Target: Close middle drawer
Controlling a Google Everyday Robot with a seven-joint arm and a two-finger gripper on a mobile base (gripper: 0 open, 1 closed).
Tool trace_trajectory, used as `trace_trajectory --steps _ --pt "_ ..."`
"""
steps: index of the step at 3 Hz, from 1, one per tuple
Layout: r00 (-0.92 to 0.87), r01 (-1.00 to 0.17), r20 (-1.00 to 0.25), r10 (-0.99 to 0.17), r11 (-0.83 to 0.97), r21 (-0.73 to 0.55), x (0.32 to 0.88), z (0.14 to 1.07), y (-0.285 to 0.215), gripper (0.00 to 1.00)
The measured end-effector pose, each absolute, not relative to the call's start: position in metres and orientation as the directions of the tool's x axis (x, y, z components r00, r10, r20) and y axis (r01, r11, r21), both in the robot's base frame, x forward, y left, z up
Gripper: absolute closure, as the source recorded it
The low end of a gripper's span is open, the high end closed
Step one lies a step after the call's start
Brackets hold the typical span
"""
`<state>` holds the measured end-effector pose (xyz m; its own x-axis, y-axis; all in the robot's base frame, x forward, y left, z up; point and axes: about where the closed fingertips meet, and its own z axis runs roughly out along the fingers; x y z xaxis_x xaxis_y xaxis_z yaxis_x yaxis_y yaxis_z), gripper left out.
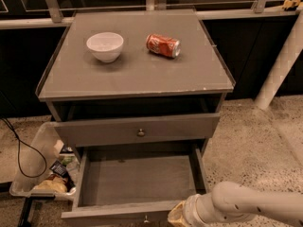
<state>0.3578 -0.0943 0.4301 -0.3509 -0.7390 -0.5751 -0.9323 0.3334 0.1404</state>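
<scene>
The middle drawer (137, 181) is pulled far out of the grey cabinet and is empty inside. Its low front panel (113, 213) lies at the bottom edge of the view, with a small round knob (146, 218). My gripper (177, 215) is at the bottom, right against the right part of that front panel, just right of the knob. The white arm (251, 206) reaches in from the lower right. Above it, the taller-fronted drawer (137, 129) stands slightly out from the cabinet.
A white bowl (105, 46) and a red can (163, 45) lying on its side sit on the cabinet top. A clear bin of rubbish (45, 171) and a black cable (21, 148) lie on the floor at left. A white post (279, 65) stands at right.
</scene>
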Motion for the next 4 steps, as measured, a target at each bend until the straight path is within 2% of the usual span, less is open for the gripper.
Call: trace_trajectory --steps 1,2,4 --pt "-0.347 -0.932 -0.565 -0.748 0.339 0.124 0.3618 0.4102 -0.1010 1.00" --pt "-0.348 -0.932 -0.565 -0.748 0.340 0.124 0.3617 0.4095 -0.1012 0.82" --pt "-0.348 -0.932 -0.565 -0.748 0.340 0.124 0.3617 0.4095 -0.1011 0.35"
